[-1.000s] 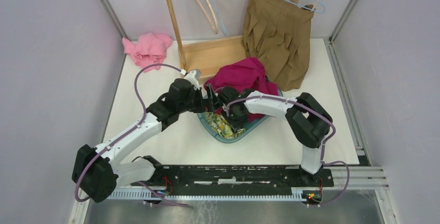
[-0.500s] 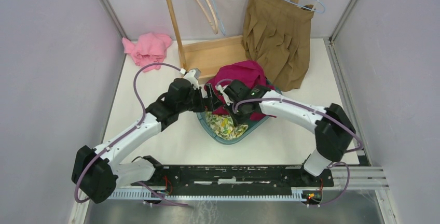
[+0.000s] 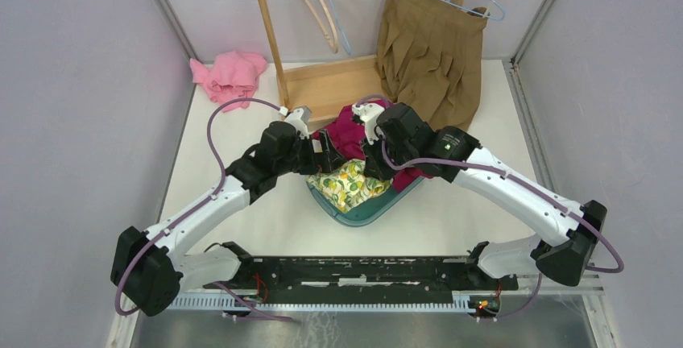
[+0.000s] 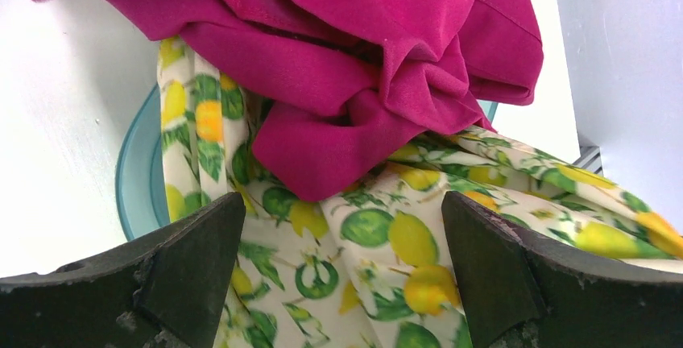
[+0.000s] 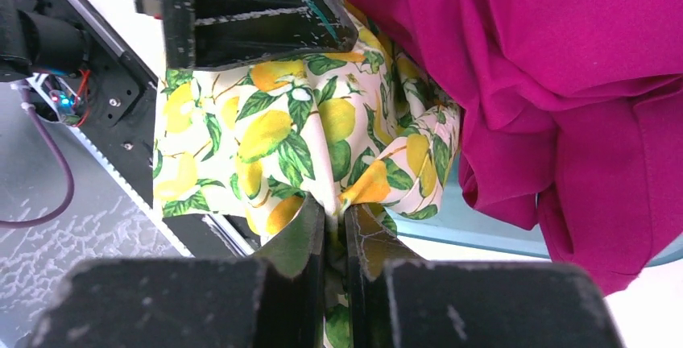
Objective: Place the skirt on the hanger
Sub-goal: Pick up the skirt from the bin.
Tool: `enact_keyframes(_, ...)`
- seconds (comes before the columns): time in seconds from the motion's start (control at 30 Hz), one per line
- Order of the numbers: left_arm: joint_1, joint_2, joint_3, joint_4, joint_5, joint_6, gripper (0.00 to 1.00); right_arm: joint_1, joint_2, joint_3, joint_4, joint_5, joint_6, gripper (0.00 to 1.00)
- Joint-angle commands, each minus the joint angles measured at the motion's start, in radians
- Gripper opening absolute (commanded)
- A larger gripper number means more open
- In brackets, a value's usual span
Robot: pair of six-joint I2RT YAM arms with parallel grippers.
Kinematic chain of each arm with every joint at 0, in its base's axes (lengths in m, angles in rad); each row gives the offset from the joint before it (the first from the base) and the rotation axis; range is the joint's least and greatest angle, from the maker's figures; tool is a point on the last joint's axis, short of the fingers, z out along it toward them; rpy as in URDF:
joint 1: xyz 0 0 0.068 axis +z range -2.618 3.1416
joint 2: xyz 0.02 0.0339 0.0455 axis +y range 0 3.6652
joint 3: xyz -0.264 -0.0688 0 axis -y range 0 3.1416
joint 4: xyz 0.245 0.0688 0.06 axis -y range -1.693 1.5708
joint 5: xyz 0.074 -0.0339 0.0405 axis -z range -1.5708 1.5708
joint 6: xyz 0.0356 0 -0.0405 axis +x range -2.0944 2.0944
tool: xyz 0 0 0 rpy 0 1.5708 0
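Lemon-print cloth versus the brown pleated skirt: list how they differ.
The lemon-print cloth is patterned white, yellow and green; the brown skirt is plain and pleated. The lemon-print cloth lies bunched in the teal basin; the brown skirt hangs on a blue hanger. The right gripper is shut on a fold of the lemon-print cloth; nothing grips the brown skirt. Both are fabric.
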Motion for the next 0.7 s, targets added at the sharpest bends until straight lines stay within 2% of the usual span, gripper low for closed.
enact_keyframes(0.0, -0.007, -0.021, 0.032, 0.020, -0.018, 0.018, 0.99, 0.005, -0.077, 0.094, 0.028, -0.001, -0.022, 0.01)
enact_keyframes(0.67, -0.006, -0.022, 0.014, 0.026, -0.024, 0.013, 0.99, 0.005, -0.139, 0.257, 0.069, 0.042, -0.082, 0.01)
